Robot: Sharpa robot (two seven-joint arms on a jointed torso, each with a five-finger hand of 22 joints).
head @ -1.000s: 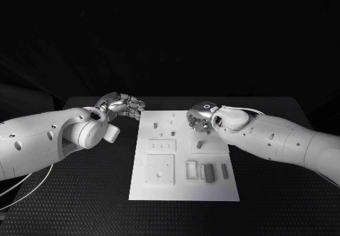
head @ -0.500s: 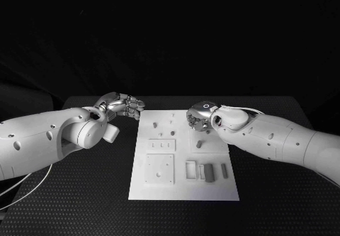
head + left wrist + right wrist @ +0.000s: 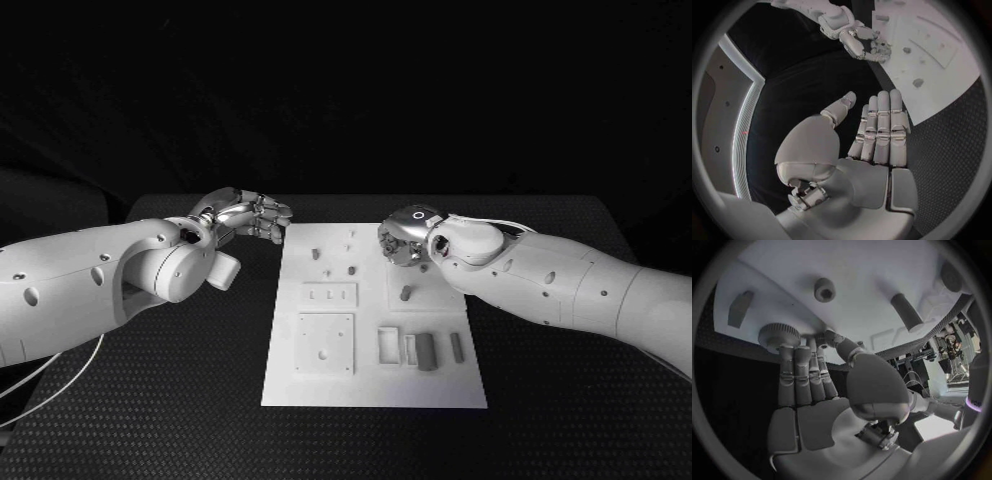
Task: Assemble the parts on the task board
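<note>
Reaching over the far right of the task board (image 3: 372,380), the right hand (image 3: 817,390) touches a round knurled part (image 3: 778,335) with extended fingertips, a small part pinched between thumb and fingers; the left hand (image 3: 861,145) hovers flat and empty beside the board's far left corner

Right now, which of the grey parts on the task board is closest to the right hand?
The round part with a ribbed edge, standing at the board's far right edge. The fingertips of the right hand touch it; the other grey parts, except the small one pinched between thumb and fingers, lie apart from the hand.
</note>
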